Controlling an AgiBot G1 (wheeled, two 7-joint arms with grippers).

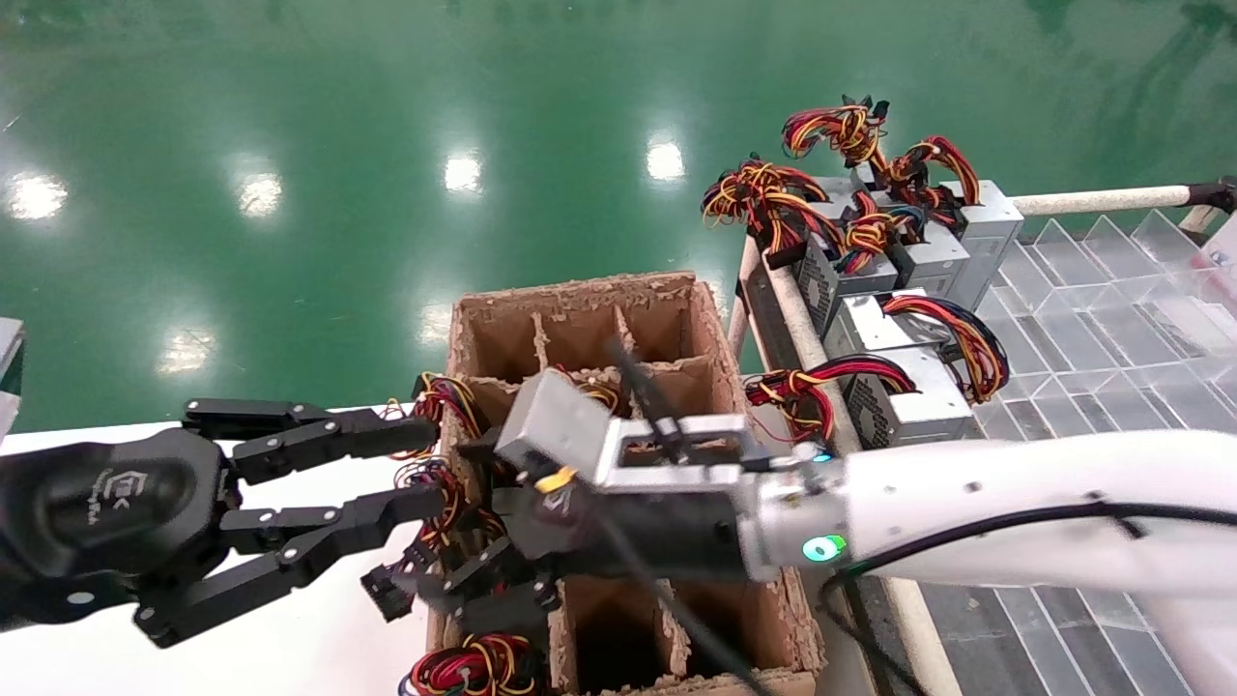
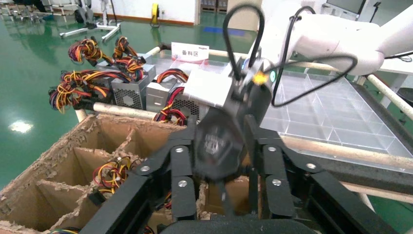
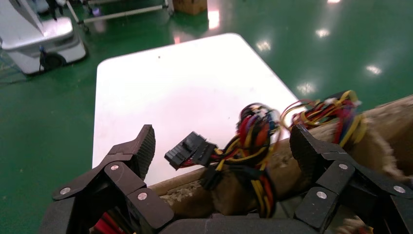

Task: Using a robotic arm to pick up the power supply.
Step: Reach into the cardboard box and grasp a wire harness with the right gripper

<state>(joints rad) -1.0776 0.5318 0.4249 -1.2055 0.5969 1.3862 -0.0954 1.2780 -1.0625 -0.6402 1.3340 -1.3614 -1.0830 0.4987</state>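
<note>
one power supply [image 1: 454, 483] upright in box [image 1: 580, 319], wires up

Right arm [image 1: 1015, 503] reaches across, its hand [image 3: 221, 151] spread wide and angled down, while the left hand [image 1: 406, 469] hovers open alongside.

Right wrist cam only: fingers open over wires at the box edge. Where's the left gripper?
Observer: Left gripper is open beside the box, over the white table, pointing toward the right gripper.
Operator: Wires in other cells?
Observer: Yes, another bundle shows at the box's near-left corner.
Operator: Other supplies around?
Observer: Several power supplies sit on the rack to the box's right.
</note>
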